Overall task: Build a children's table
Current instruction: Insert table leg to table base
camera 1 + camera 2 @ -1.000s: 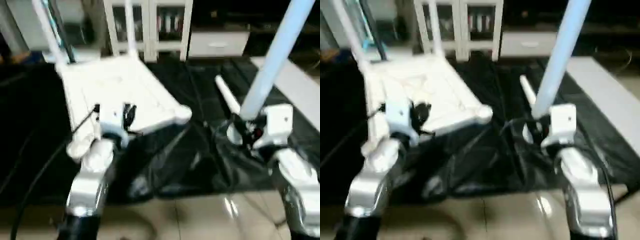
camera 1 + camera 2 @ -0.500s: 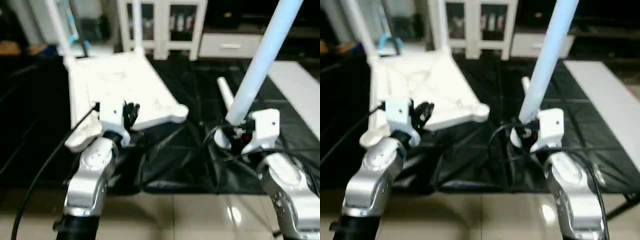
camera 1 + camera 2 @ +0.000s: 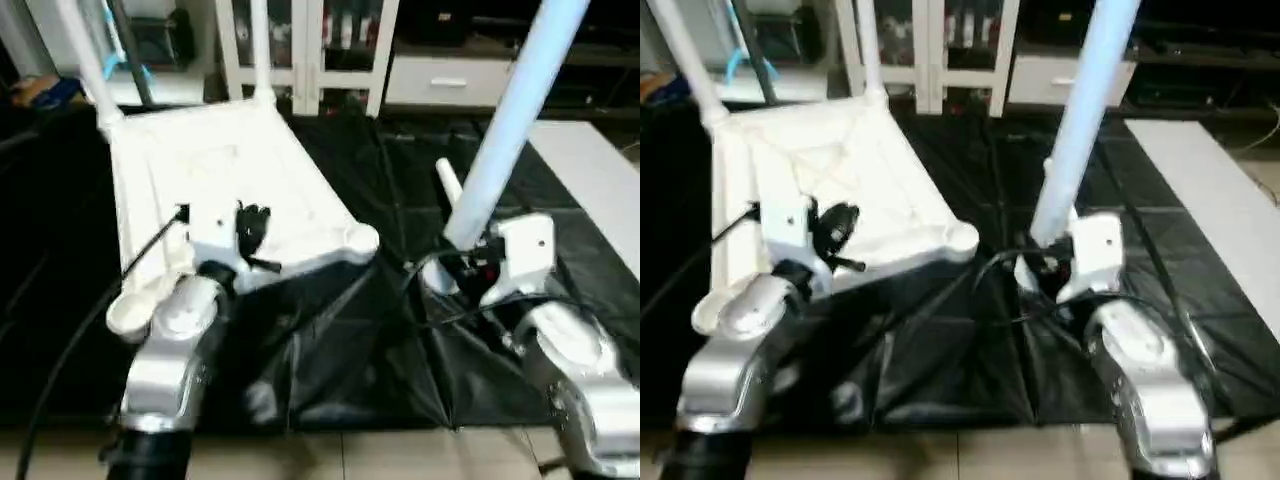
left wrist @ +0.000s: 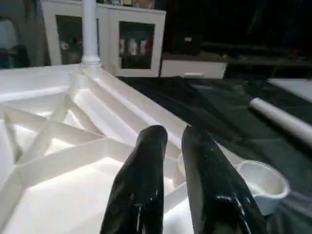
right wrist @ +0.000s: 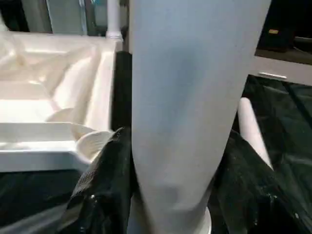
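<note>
A black sheet (image 3: 340, 330) covers a work table before a white glass-door cabinet (image 3: 300, 40). The table top (image 3: 230, 190) lies upside down on the sheet's left part, two legs (image 3: 85, 60) standing in its far sockets. The left gripper (image 4: 170, 146) hovers over the ribs, fingers nearly closed and empty. The right gripper (image 5: 170, 185) clamps a third leg (image 3: 510, 120) upright; a fourth leg (image 3: 448, 185) lies behind it.

A black sheet (image 3: 340, 340) covers a work table, bearing the upturned table top (image 3: 230, 180) and a loose leg (image 3: 449, 186).
</note>
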### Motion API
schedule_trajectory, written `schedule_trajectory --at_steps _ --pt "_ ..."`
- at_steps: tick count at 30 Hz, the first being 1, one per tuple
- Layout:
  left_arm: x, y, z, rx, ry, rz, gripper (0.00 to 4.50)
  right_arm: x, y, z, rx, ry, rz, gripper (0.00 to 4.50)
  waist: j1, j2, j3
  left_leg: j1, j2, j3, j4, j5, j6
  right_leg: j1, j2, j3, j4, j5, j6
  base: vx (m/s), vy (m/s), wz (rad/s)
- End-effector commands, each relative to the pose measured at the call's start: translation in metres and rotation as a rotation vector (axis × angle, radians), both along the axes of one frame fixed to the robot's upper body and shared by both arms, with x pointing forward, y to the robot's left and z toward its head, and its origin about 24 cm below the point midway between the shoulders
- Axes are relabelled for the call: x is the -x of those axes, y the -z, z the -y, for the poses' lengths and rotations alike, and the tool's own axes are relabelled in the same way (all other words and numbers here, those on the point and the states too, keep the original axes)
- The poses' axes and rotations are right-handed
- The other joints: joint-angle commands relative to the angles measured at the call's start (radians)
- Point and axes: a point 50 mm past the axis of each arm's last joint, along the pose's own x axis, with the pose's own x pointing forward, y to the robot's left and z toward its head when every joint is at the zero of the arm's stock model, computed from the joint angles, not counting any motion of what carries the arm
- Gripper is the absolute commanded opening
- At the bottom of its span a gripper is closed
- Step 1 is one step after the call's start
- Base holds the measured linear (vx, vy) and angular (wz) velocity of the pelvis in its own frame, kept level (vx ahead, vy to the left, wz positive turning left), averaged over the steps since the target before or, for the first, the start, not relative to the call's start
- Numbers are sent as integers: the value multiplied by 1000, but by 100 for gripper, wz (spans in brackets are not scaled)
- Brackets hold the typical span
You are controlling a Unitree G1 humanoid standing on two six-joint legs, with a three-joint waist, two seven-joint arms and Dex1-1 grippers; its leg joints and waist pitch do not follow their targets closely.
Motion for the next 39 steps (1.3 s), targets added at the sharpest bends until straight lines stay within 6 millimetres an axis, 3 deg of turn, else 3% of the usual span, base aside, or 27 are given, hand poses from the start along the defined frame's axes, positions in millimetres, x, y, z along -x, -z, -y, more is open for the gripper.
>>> schedule_trajectory --at_steps 1,2,3,4,5,6,7,8,9,10,11,12,13,14,15,16,17,18,19,22,24,26,27,28,30,36,39 --pt "0 -2 -12 -14 -40 9 79 -4 -9 -11 -11 -45 43 188 68 1 -43 -127 95 -52 -78 112 -107 148 -137 99 -63 536 -458 32 119 21" --pt "0 -2 -12 -14 -40 9 79 -4 -9 -11 -11 -45 43 188 52 23 -50 -75 96 -41 -165 192 -113 111 -36 10 -19 484 -363 -52 53 -6" --pt "1 -2 -13 -13 -41 8 79 -4 -9 -11 -12 -47 44 188 -4 82 -47 82 139 -123 -245 83 54 -72 31 -104 86 60 -193 -52 53 -6" --pt "0 -2 -13 -12 -42 5 79 -4 -10 -13 -11 -50 47 188 -22 58 -65 135 209 -169 -242 46 162 -136 1 -98 150 -98 -77 0 0 0" --pt "0 -2 -13 -11 -42 5 79 -4 -10 -13 -11 -50 47 188 7 69 -62 133 199 -157 -227 66 155 -157 -12 -99 164 -85 -35 145 41 11" --pt "0 -2 -13 -11 -41 2 79 -4 -10 -13 -14 -51 49 188 1 57 -57 118 176 -127 -232 138 171 -172 -16 -105 168 -21 31 145 41 11" --pt "0 -2 -13 -12 -41 0 79 -4 -10 -13 -16 -51 51 188 2 41 -60 108 167 -99 -250 202 209 -186 -23 -110 161 62 52 118 48 0" --pt "-1 -1 -13 -15 -35 -5 79 -5 -11 -13 -16 -50 53 188 1 25 -54 104 170 -87 -260 215 234 -193 -34 -101 145 100 47 111 -4 0" --pt "-1 -1 -12 -3 -17 -8 79 -5 -11 -13 -16 -48 57 188 9 -6 -43 79 135 -33 -274 148 231 -173 -56 -79 63 212 -21 111 -4 0" --pt "0 0 -11 -7 -1 -17 79 -5 -12 -12 -16 -43 60 188 13 -53 -51 47 55 19 -227 20 180 -117 -90 -20 -35 227 -79 109 -80 11" --pt "0 1 -10 -11 8 -24 79 -5 -12 -11 -15 -41 61 188 38 -82 -54 12 0 38 -165 -22 124 -74 -116 39 -95 37 -62 130 -93 9" --pt "2 5 -5 -10 68 -54 79 -5 -12 -9 -16 -26 63 188 53 -66 -67 -22 -14 4 -94 43 42 -6 -193 108 -102 -57 -172 130 -93 9" --pt "3 5 -3 -14 91 -55 79 -4 -11 -8 -15 -22 62 188 62 -50 -66 -47 9 -27 -114 218 -39 6 -185 82 -53 222 -216 132 -49 -4" --pt "4 6 -2 -19 115 -55 79 -4 -11 -7 -14 -17 61 188 57 -51 -62 -56 16 -32 -128 301 -68 1 -166 64 -36 416 -223 76 -29 -6" --pt "5 8 0 -12 152 -71 79 -5 -11 -4 -8 -4 59 188 54 -27 -58 -51 26 -27 -178 447 -100 -31 -99 7 -13 704 -217 76 -29 -6" --pt "7 11 3 -4 208 -86 79 -4 -10 0 -8 13 56 188 41 -6 -55 -40 48 -21 -201 433 -100 -55 -58 -24 -17 649 -206 0 0 0" --pt "9 12 5 -4 238 -92 79 -4 -10 1 -9 14 55 188 37 3 -54 -39 69 -25 -207 378 -101 -55 -58 -28 -17 534 -220 0 0 0" --pt "12 13 8 -9 304 -107 97 -4 -10 2 -11 18 55 188 32 7 -53 -24 97 -26 -214 234 -108 -63 -67 -26 -30 311 -250 0 0 0" --pt "16 15 12 -22 364 -123 115 -4 -11 4 -11 20 56 188 32 7 -50 -15 105 -22 -222 142 -100 -65 -78 -22 -42 186 -276 0 0 0" --pt "30 24 24 -51 604 -207 125 -3 -12 13 -21 10 55 188 28 6 -36 -8 110 -2 -234 -3 -105 -81 -82 -17 -62 12 -282 0 0 0" --pt "28 28 27 -106 673 -262 150 -4 -16 22 -16 -18 52 188 28 5 -32 3 109 15 -236 -102 -130 -95 -81 -15 -76 -118 -252 -24 26 7" --pt "22 28 30 -175 715 -279 163 -4 -20 30 14 -45 41 188 32 2 -33 9 108 26 -237 -114 -130 -101 -81 -16 -80 -158 -225 0 0 0" --pt "18 29 30 -186 705 -291 163 -4 -20 30 24 -64 38 188 29 3 -33 5 106 32 -236 -107 -129 -100 -82 -13 -83 -161 -217 0 0 0" --pt "16 29 30 -198 704 -292 163 -4 -20 30 28 -73 36 188 28 0 -33 -8 107 31 -237 -88 -125 -90 -89 -11 -82 -166 -212 0 0 0" --pt "9 32 29 -264 688 -296 163 -3 -21 30 50 -109 25 188 25 0 -35 -12 107 30 -237 -83 -119 -91 -88 -13 -84 -181 -198 0 0 0" --pt "-3 41 24 -373 682 -365 163 -2 -22 29 92 -167 8 188 10 2 -41 -23 109 31 -236 -60 -100 -90 -96 -15 -85 -164 -209 0 0 0" --pt "1 52 20 -405 721 -455 163 -1 -20 28 94 -179 -3 188 14 4 -43 -20 110 34 -232 -32 -87 -92 -97 -14 -81 -124 -230 0 0 0"
